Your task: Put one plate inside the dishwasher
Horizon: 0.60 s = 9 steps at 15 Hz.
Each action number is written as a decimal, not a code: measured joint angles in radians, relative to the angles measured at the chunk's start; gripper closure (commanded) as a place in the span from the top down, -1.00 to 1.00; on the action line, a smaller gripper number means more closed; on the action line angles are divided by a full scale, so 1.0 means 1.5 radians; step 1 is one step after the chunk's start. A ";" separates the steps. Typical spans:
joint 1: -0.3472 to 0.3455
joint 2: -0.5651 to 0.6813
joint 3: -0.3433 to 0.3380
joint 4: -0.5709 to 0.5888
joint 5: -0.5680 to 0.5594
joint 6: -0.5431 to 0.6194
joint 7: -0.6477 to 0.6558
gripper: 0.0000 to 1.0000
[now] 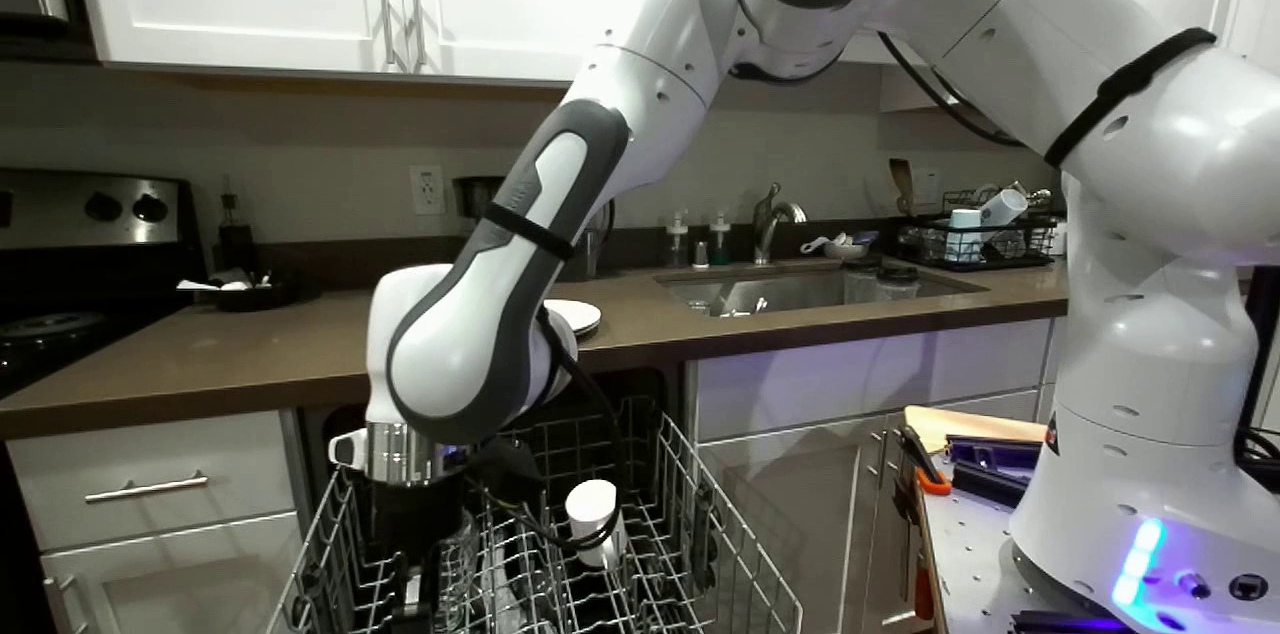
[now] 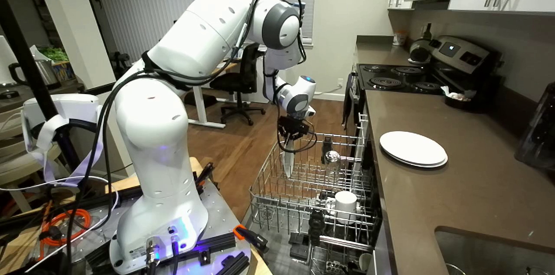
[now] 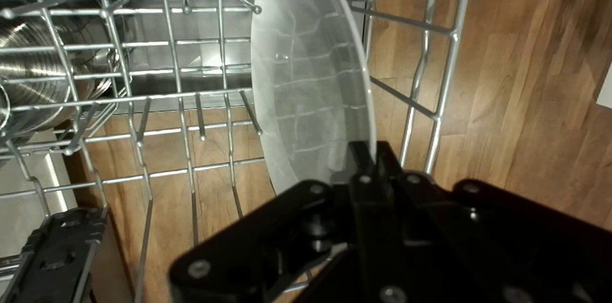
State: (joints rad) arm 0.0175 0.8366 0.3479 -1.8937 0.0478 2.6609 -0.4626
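Note:
My gripper (image 3: pixel 376 155) is shut on the rim of a round white plate (image 3: pixel 311 73), which stands on edge in the wrist view. In an exterior view the same plate (image 2: pixel 288 160) points downward below the gripper (image 2: pixel 289 138), within the outline of the dishwasher's wire rack (image 2: pixel 269 199). Whether its lower edge rests on the wires, I cannot tell. The dishwasher rack (image 1: pixel 745 549) is pulled out under the counter. More white plates (image 2: pixel 414 149) lie stacked on the countertop, partly hidden behind the arm (image 1: pixel 578 314) in an exterior view.
A white cup (image 2: pixel 345 203) sits in the rack, nearer the robot's base than the held plate. Metal tines (image 3: pixel 201 121) stand beside the plate, and the rack's side wires (image 3: pixel 444 88) run along its other side. The counter edge (image 2: pixel 381 188) borders the rack.

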 measured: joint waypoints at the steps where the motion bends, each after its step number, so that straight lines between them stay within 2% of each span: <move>1: -0.002 0.000 0.002 0.001 0.000 -0.004 0.000 -0.97; 2: -0.004 0.000 0.003 0.003 0.000 -0.011 -0.001 -0.97; 3: -0.007 0.000 0.004 0.004 0.000 -0.014 -0.001 -0.73; 4: -0.009 0.000 0.006 0.004 0.000 -0.016 -0.001 -0.68; 5: -0.011 0.000 0.006 0.004 0.000 -0.020 -0.001 -0.53; 6: -0.012 0.000 0.008 0.003 0.001 -0.033 -0.001 -0.46; 7: -0.012 0.000 0.010 0.002 0.001 -0.044 -0.001 -0.29; 8: -0.012 0.000 0.010 0.001 0.001 -0.053 -0.001 -0.25; 9: -0.012 0.000 0.011 0.001 0.001 -0.061 0.000 -0.12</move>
State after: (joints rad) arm -0.0008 0.8362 0.3641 -1.8920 0.0488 2.5694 -0.4632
